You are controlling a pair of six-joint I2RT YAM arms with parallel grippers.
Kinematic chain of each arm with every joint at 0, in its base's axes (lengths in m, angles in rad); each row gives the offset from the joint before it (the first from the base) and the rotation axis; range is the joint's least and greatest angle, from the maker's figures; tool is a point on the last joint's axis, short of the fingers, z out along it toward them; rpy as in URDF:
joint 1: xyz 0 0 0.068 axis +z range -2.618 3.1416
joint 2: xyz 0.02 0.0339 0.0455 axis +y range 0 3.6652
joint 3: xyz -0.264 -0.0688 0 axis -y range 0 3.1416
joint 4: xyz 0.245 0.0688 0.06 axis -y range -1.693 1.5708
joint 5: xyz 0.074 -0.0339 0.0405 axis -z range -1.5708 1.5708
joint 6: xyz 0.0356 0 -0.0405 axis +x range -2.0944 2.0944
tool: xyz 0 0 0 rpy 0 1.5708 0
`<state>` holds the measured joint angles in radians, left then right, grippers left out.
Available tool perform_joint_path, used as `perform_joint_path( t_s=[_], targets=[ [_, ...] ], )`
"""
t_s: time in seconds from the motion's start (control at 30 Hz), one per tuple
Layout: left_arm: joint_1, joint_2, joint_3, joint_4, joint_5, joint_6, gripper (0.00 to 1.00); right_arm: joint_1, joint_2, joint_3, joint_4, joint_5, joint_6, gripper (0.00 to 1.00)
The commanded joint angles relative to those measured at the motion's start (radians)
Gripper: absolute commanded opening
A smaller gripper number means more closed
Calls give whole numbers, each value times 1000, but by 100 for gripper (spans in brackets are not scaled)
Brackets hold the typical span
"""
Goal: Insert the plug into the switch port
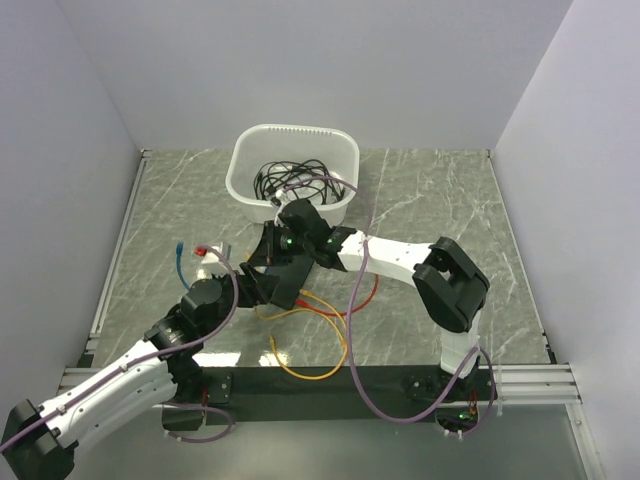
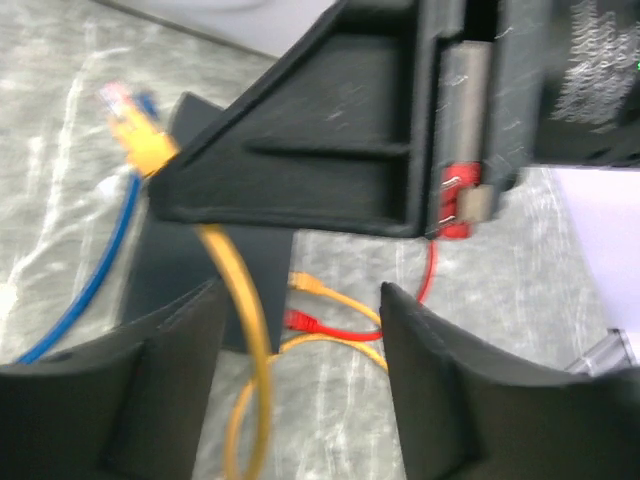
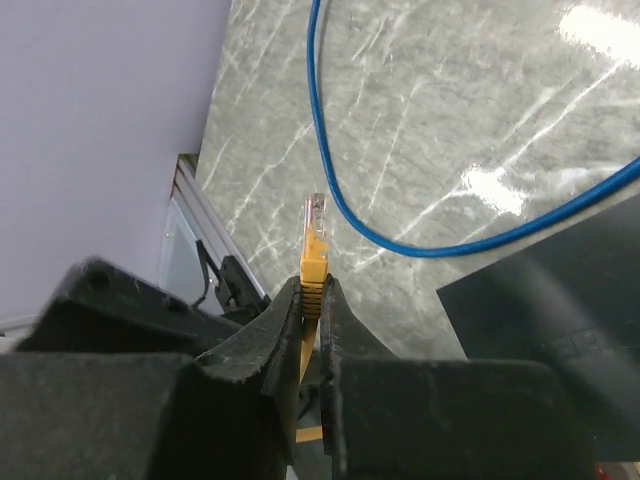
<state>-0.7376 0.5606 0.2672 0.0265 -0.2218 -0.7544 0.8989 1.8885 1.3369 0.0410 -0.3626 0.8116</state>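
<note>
My right gripper (image 3: 312, 285) is shut on the boot of a yellow plug (image 3: 315, 240), whose clear tip sticks out past the fingertips above the table. The left wrist view shows that same plug (image 2: 140, 135) at the tip of the right gripper (image 2: 330, 150), over the flat black switch (image 2: 265, 275). A corner of the switch (image 3: 560, 290) lies at the right of the right wrist view. My left gripper (image 2: 300, 300) stands open just below, and the yellow cable (image 2: 245, 320) hangs by its left finger, gripped by neither finger. From above, both grippers (image 1: 265, 270) meet mid-table and hide part of the switch.
A blue cable (image 1: 178, 262) curves on the table to the left. A red plug (image 2: 303, 321) and another yellow plug (image 2: 305, 285) lie by the switch. Yellow cable loops (image 1: 310, 370) trail toward the near edge. The white tub (image 1: 292, 150) of black cables stands at the back.
</note>
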Motion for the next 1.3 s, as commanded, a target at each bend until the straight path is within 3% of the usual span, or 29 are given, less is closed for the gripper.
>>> perform_joint_path(
  t_s=[0.0, 0.17, 0.23, 0.3, 0.4, 0.63, 0.87, 1.27],
  targets=[
    [-5, 10, 36, 86, 76, 38, 75, 0, -57, -57, 123, -28, -17, 0],
    [-5, 19, 89, 29, 110, 81, 97, -20, -71, -117, 174, -35, -31, 0],
    [-5, -1, 99, 6, 104, 92, 98, -35, -75, -133, 189, -42, -37, 0],
    [-5, -34, 115, -55, 11, 78, 99, -48, -81, -157, 207, -52, -45, 0],
    [-5, -88, 133, -204, -213, -11, 97, -57, -94, -173, 200, -64, -77, 0],
    [-3, -176, 138, -313, -356, -91, 94, -55, -141, -255, 247, -116, -107, 0],
    [-5, -81, 211, -324, -324, -128, 80, -20, -209, -292, 272, -157, -170, 0],
    [-3, -18, 227, -261, -217, -135, 68, 70, -269, -252, 206, -101, -279, 0]
  ],
)
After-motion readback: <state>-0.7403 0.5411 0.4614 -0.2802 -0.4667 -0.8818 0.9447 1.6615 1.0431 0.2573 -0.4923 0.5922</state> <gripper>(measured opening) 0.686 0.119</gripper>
